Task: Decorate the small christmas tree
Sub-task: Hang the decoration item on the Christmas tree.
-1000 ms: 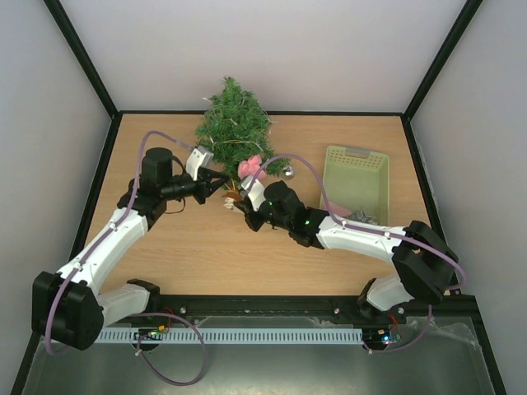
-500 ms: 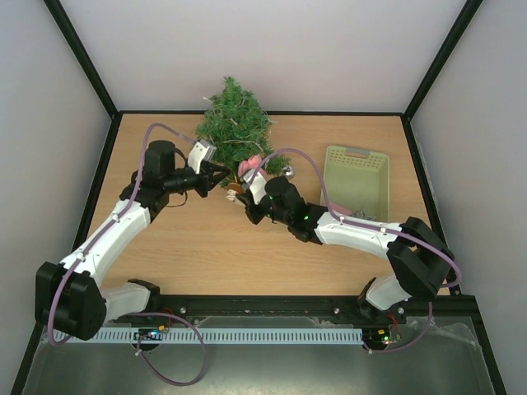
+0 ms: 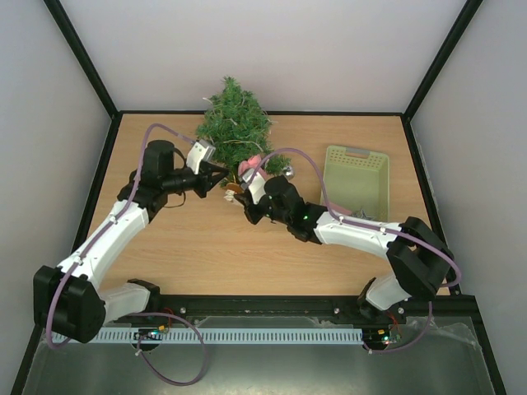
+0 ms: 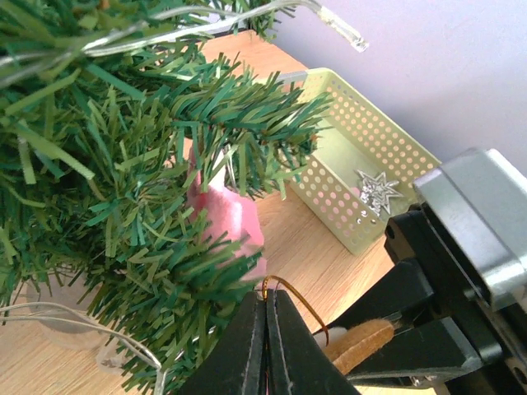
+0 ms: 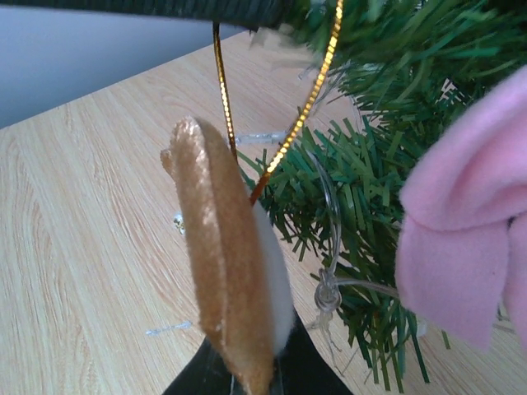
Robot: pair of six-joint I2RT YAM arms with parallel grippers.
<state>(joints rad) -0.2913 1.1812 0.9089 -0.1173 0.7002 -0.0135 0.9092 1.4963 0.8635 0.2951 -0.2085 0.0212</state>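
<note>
Hanging step: left end effector (image 4: 266, 311) pinches gold loop (image 5: 222, 82), right end effector (image 5: 247, 366) grips tan ornament (image 5: 226, 271); next, hook loop onto the small christmas tree (image 3: 235, 123).

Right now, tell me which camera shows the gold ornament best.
The right wrist view: the gold ornament fills the centre, edge-on, held by the right gripper, its gold cord looping upward. The left wrist view shows only a tan sliver of it; the top view, a tiny brown speck beside the small christmas tree.
</note>
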